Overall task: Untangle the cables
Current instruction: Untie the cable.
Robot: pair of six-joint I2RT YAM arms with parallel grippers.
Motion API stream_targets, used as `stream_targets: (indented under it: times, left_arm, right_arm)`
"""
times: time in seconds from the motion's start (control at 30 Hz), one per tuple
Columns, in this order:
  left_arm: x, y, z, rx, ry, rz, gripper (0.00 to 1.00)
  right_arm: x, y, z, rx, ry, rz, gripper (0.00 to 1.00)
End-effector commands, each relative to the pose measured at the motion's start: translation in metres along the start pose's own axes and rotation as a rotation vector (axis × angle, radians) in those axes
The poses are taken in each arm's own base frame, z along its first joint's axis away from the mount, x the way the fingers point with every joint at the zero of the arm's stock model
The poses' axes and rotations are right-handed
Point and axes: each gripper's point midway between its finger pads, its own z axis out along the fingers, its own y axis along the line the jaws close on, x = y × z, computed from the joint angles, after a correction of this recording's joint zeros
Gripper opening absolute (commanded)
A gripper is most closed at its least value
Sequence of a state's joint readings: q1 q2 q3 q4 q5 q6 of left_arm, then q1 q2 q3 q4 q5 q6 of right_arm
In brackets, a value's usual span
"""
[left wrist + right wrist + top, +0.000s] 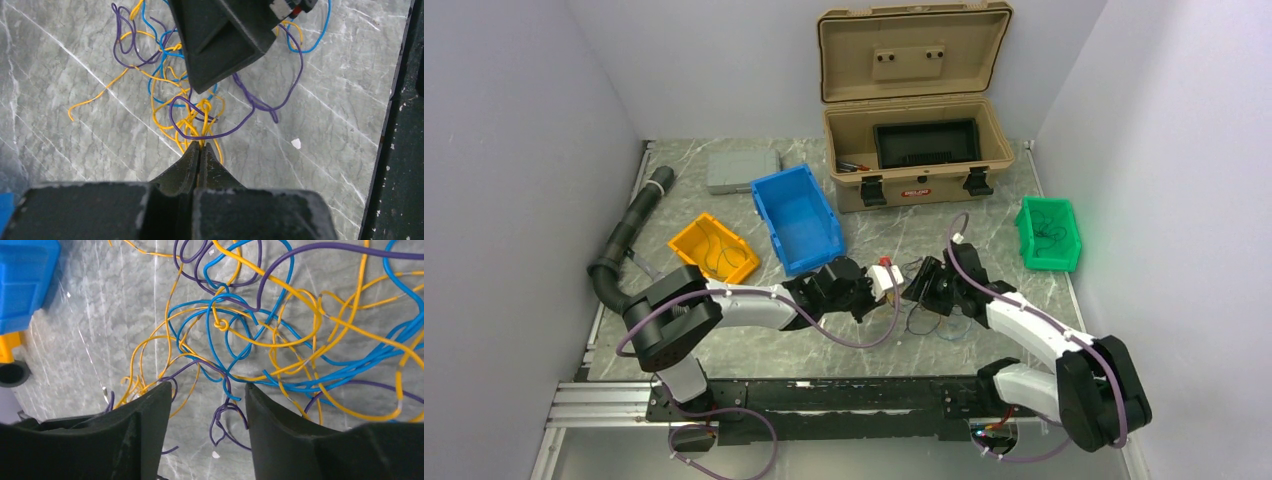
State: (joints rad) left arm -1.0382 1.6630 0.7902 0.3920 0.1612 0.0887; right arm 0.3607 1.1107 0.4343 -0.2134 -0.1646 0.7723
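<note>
Cables [922,322] are spread in a loose tangle on the marble table [754,352], at 6 o'clock of the open tan case [914,160]. Left gripper [200,149] jaws are pressed together at the yellow knot's edge; a pinched strand cannot be confirmed. Right gripper [207,392] jaws are set apart over blue and purple loops.

Left wrist view: finger [220,45] of right gripper [207,392] hides upper middle of cables [192,117]; strands cut off at top edge. Left gripper [200,147] tips pressed together at yellow strands, can't tell if any is caught. Right wrist view: cables run off top and right edges; blue bin [25,280] cropped upper left. Top view: cables partly under both grippers, strands too small to separate.
</note>
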Motion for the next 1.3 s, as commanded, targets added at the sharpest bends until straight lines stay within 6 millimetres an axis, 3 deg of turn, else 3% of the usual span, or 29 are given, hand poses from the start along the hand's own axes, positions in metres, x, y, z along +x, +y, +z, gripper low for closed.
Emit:
stream_targets:
  times: [0.0,0.13,0.27,0.4,0.57,0.73,0.9,0.97,1.03,1.17,1.27]
  left_arm:
    - [-0.025,-0.008,-0.009,0.029,-0.081,-0.002,0.0]
    - [-0.032,-0.006,-0.02,0.007,-0.101,-0.013,0.0]
    - [-0.025,0.0,-0.038,-0.05,-0.081,-0.042,0.0]
    - [-0.015,0.01,-0.06,-0.15,-0.027,-0.158,0.0]
    - [-0.004,0.046,-0.096,-0.375,0.063,-0.34,0.0]
    - [0.004,0.087,-0.16,-0.603,0.022,-0.547,0.0]
    - [-0.04,0.099,-0.226,-0.649,-0.191,-0.558,0.0]
    - [-0.059,0.101,-0.248,-0.669,-0.242,-0.538,0.0]
    - [-0.078,0.095,-0.256,-0.621,-0.271,-0.495,0.0]
    - [-0.093,0.092,-0.268,-0.611,-0.262,-0.487,0.0]
    - [-0.112,0.083,-0.267,-0.53,-0.286,-0.438,0.0]
  right_arm:
    - [-0.023,0.024,0.007,-0.03,-0.086,0.031,0.53]
    - [-0.024,-0.001,0.012,0.1,-0.11,0.086,0.2]
    - [-0.046,-0.019,-0.006,0.203,-0.244,0.115,0.01]
    - [-0.072,-0.051,-0.039,0.365,-0.404,0.199,0.0]
    - [-0.097,-0.08,-0.081,0.472,-0.573,0.298,0.0]
    - [-0.107,-0.095,-0.109,0.502,-0.662,0.344,0.0]
    - [-0.095,-0.114,-0.12,0.587,-0.67,0.418,0.0]
    - [-0.095,-0.112,-0.116,0.561,-0.666,0.405,0.0]
    - [-0.094,-0.101,-0.106,0.493,-0.63,0.364,0.0]
    - [-0.091,-0.091,-0.095,0.438,-0.571,0.324,0.0]
    - [-0.097,-0.063,-0.09,0.312,-0.515,0.167,0.04]
